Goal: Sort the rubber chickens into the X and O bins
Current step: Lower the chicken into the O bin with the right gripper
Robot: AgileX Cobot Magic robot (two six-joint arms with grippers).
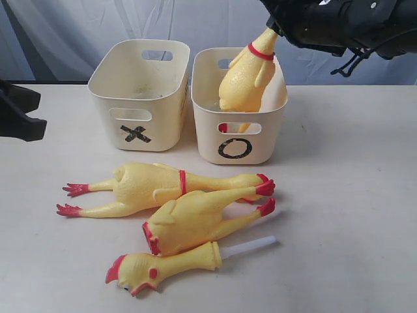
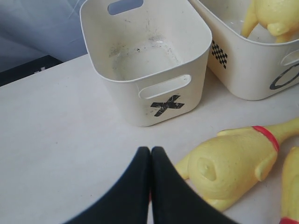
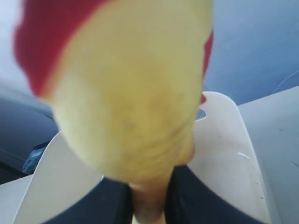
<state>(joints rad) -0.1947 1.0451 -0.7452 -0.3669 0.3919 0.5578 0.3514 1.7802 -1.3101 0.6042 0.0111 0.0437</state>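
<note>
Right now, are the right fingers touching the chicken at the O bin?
Touching. The right wrist view shows the rubber chicken pinched by its neck between the two black fingers, no gap on either side.

The yellow rubber chicken (image 1: 244,81) in the black right pincer (image 1: 272,26) wears a red neck band. Beneath that pincer, the cream plastic O tub (image 1: 208,140) bears a black O and a black-and-white chequered patch (image 2: 219,53). Ahead of the black left pincer (image 2: 150,150), the cream plastic X tub (image 2: 126,100) bears a black X. Beside that pincer lies a second yellow chicken (image 2: 229,163), red-banded.
</note>
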